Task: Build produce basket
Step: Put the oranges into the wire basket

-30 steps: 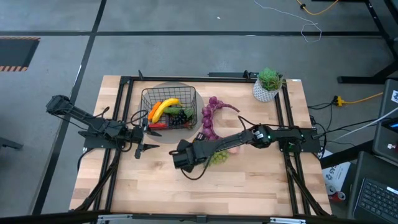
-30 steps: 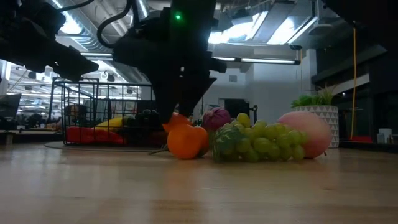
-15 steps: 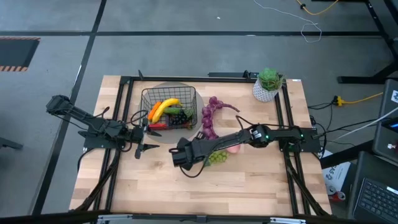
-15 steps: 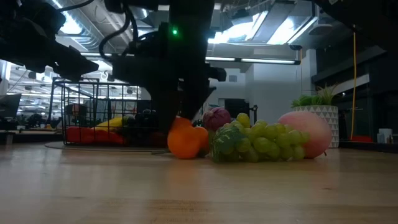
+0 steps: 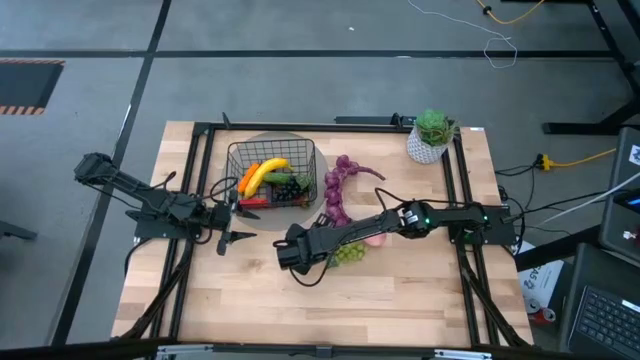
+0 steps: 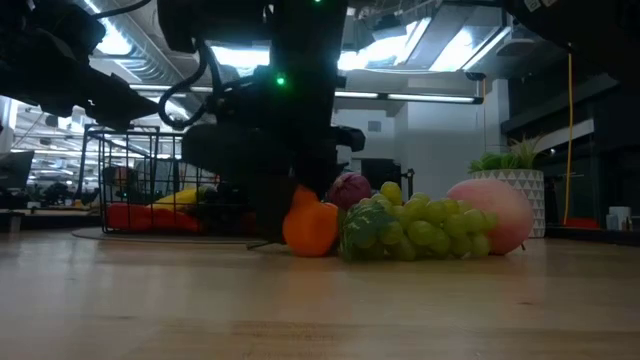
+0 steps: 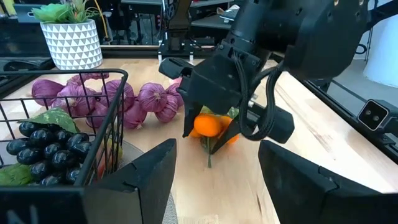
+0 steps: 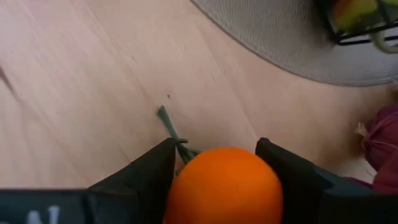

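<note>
Counted one basket (image 5: pixel 271 172), one banana (image 5: pixel 266 172), one orange (image 6: pixel 310 227), one green grape bunch (image 6: pixel 412 230), one peach (image 6: pixel 492 214), one potted plant (image 5: pixel 431 136), two arms.

The orange (image 8: pixel 224 186) is cut off by the frame's edge.

A light wooden table (image 5: pixel 250 300) with a black frame along its edges carries everything. A round grey mat (image 5: pixel 262 138) lies toward the far edge, left of the middle, and the black wire basket (image 5: pixel 272 172) stands on it. A white pot with a green plant (image 5: pixel 430 135) stands at the far right corner. A purple string of bulbs (image 5: pixel 338 188) lies on the bare wood just right of the basket. Nearer the middle of the table lie a green grape bunch (image 6: pixel 412 231), a pink peach (image 6: pixel 492 215) touching it, and an orange (image 6: pixel 310 227) with a green stem just beside the grapes.
</note>
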